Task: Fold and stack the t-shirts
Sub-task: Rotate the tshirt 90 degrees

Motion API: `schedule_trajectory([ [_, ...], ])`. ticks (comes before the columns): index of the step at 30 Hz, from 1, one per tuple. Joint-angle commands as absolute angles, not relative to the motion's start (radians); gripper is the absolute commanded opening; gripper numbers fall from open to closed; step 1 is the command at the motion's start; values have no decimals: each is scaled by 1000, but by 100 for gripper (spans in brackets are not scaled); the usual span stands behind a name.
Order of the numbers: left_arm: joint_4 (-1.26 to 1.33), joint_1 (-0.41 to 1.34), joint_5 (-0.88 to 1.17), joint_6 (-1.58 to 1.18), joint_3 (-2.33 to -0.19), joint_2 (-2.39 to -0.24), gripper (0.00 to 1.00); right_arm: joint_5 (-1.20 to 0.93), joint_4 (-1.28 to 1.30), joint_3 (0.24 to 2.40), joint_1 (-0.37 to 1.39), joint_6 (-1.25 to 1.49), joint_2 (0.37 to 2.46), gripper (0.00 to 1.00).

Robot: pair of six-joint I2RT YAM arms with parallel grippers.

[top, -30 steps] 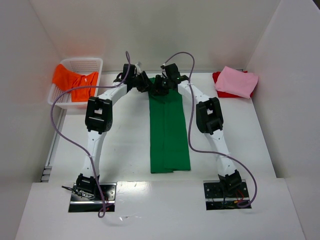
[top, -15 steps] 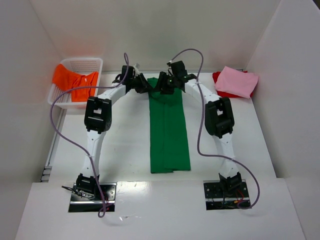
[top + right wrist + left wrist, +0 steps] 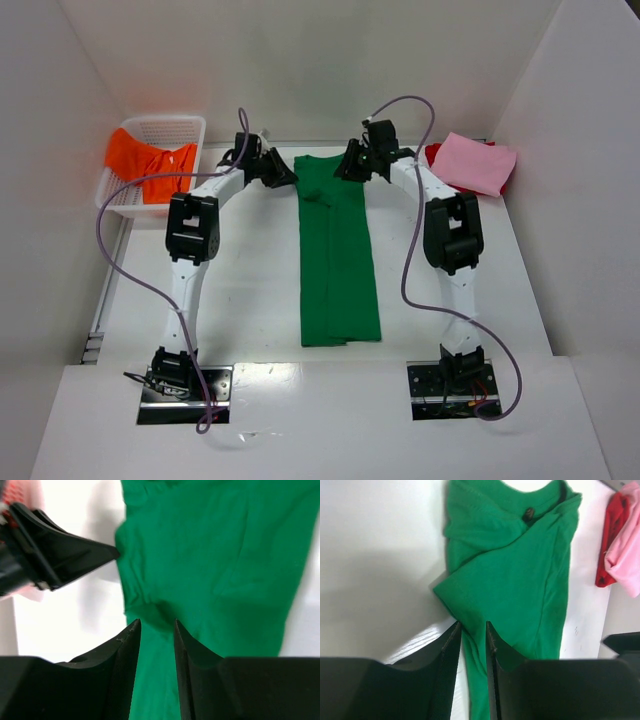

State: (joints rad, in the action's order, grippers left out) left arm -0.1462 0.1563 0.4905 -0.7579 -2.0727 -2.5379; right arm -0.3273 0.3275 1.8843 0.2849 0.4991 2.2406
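The left gripper [image 3: 289,175] and right gripper [image 3: 346,168] are open a little and empty, by one green t-shirt [image 3: 338,260]. One white basket [image 3: 172,122], far left, holds one orange t-shirt [image 3: 135,158]. One pink t-shirt [image 3: 472,163] covers one red t-shirt [image 3: 434,154].

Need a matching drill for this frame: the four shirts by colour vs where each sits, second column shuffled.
1 green t-shirt
2 orange t-shirt
3 pink t-shirt
4 red t-shirt

A draped in the white basket
B under another shirt, far right
C laid out long on the table
D on top of another shirt, far right

Pairs: 1-C, 2-A, 3-D, 4-B
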Motion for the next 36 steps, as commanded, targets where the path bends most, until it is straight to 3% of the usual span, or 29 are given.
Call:
schedule_trajectory([
  [1,-166,161,495,-724,-2138,-2562,34,-313,319,1871,325,465,2289,38],
  [20,-184,161,505,-715,-2174,-2580,34,-365,350,1931,426,448,2387,31],
  [36,-263,154,514,-695,-2306,-2632,38,-341,368,1815,428,425,2214,30],
])
